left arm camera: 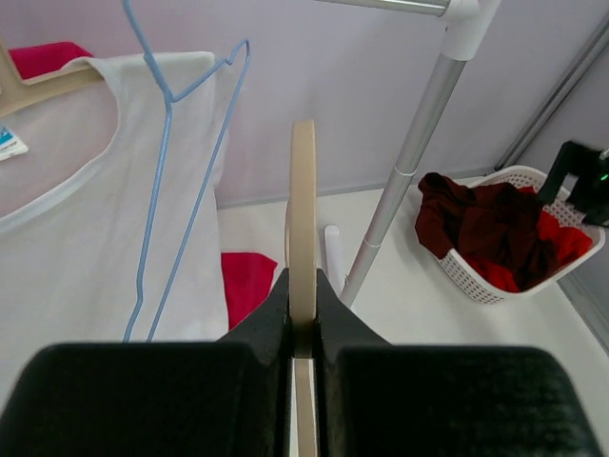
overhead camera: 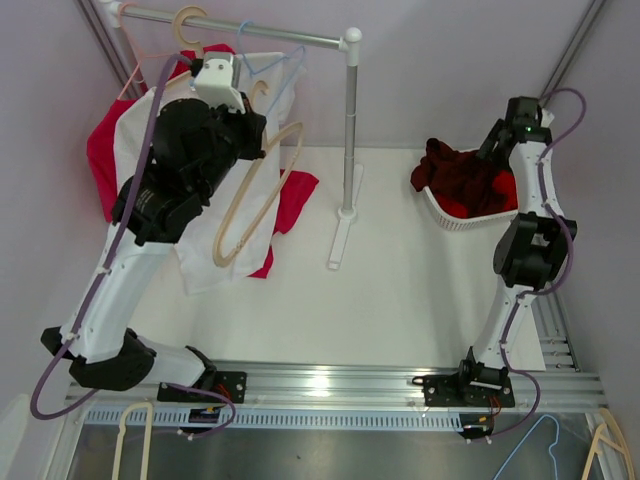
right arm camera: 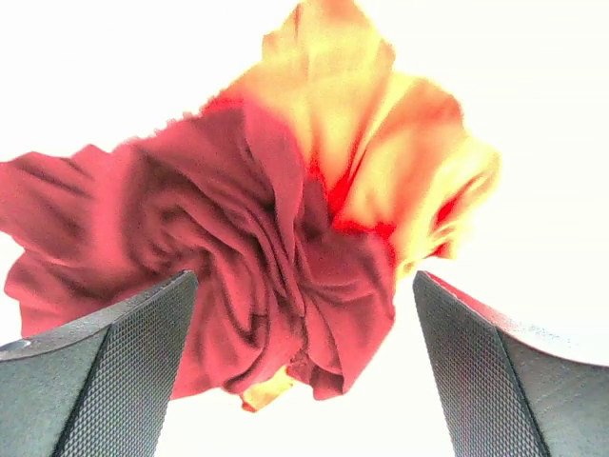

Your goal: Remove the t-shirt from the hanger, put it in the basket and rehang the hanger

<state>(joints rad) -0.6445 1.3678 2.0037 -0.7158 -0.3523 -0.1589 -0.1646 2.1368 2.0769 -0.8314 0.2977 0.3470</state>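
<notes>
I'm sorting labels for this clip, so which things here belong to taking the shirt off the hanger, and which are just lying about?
In the job: left gripper, shut on the beige hanger; right gripper, open over the maroon shirt in the basket.
Lying about: white shirt, blue hanger, red shirt and the rack.

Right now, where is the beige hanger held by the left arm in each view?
Top external: beige hanger, upper left of centre.
Left wrist: hanger at centre, edge-on in shut jaws.
Right wrist: not in it.
Shared landmark: rack pole, top and left wrist.
</notes>
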